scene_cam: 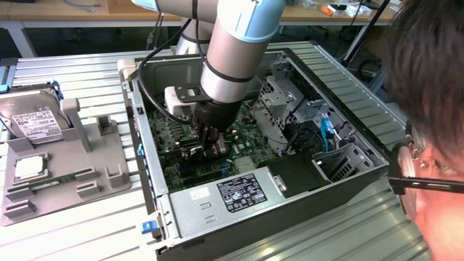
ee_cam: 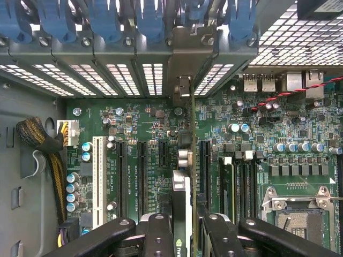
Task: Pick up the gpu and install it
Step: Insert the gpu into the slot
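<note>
Here the gpu (ee_cam: pixel 184 176) is seen edge-on in the wrist view, stood upright between the gripper (ee_cam: pixel 184 227) fingers (ee_cam: pixel 158 235), which are closed against its two faces; its long axis is run along the motherboard (ee_cam: pixel 268 160) slots, its bracket end pointed toward the blue-latched rear slot covers (ee_cam: pixel 128 69) of the case; in the exterior view the gripper (scene_cam: pixel 215 148) is lowered inside the open computer case (scene_cam: pixel 217 209), over the green board; a hard drive (scene_cam: pixel 32 122) is left on the grey tray (scene_cam: pixel 65 185) at the exterior view's left.
</note>
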Motion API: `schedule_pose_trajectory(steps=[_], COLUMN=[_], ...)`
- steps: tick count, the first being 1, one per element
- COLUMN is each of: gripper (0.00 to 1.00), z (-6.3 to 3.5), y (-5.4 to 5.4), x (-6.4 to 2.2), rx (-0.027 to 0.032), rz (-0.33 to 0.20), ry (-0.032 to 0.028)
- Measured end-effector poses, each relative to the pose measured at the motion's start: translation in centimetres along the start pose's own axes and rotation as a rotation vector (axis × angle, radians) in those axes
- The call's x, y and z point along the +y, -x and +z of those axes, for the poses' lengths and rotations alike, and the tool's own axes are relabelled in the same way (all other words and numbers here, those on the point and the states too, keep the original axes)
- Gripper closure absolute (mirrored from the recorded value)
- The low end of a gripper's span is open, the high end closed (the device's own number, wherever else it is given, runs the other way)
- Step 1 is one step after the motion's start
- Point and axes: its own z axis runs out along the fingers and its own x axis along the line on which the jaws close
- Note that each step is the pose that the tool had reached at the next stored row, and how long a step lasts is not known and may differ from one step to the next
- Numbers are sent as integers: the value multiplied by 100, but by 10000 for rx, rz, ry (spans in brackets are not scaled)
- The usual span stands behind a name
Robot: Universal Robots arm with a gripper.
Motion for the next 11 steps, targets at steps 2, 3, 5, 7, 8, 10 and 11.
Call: schedule_pose_trajectory(steps=[2,3,5,7,8,10,11], gripper=[73,73,73,73,73,73,73], z=[5,12,14,17,26,55,65], y=[0,-1,-1,-1,-1,-2,-2], x=[-1,-2,-2,-2,-3,-7,-7], rx=[2,2,-2,-4,-6,-14,-16], rz=[0,-1,-1,-1,-1,-3,-2], ry=[1,3,1,0,1,-2,5])
